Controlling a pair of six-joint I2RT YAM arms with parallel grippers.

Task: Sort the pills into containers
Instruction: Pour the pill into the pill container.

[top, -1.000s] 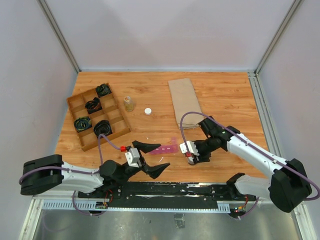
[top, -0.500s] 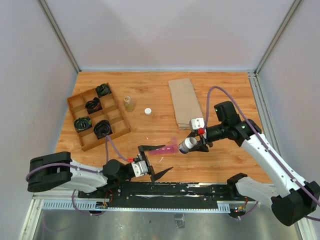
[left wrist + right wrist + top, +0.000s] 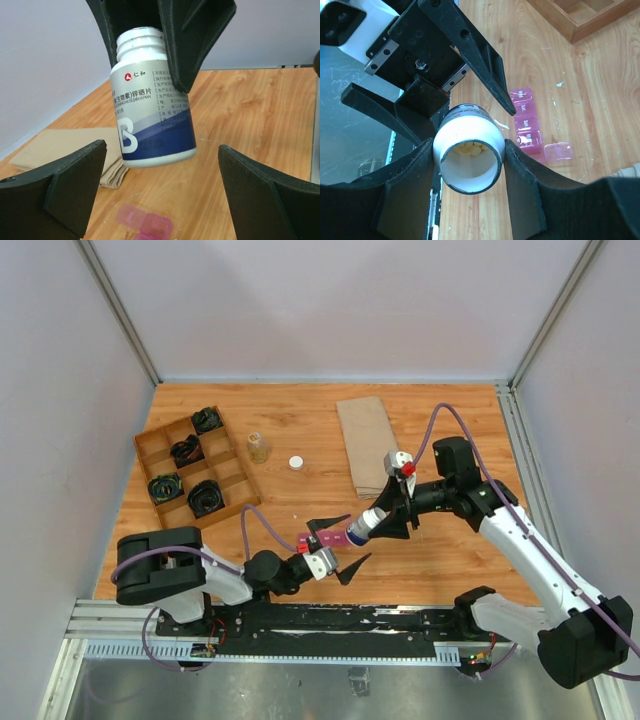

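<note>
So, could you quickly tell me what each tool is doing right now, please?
Left tool: open, holding nothing.
Right tool: shut on the uncapped white-and-blue plastic pill bottle.

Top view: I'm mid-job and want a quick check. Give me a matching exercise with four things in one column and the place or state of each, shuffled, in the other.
Things:
1. bottle
2. white cap
3. containers
4. left tool

Places or states:
A. open, fingers either side of the bottle's base, gripping nothing
B. uncapped, pills inside, gripped by the right tool
C. loose on the table by the clear vial
D. flat on the table below the bottle, a lid flipped open

Pairs: 1-B, 2-C, 3-D, 4-A
</note>
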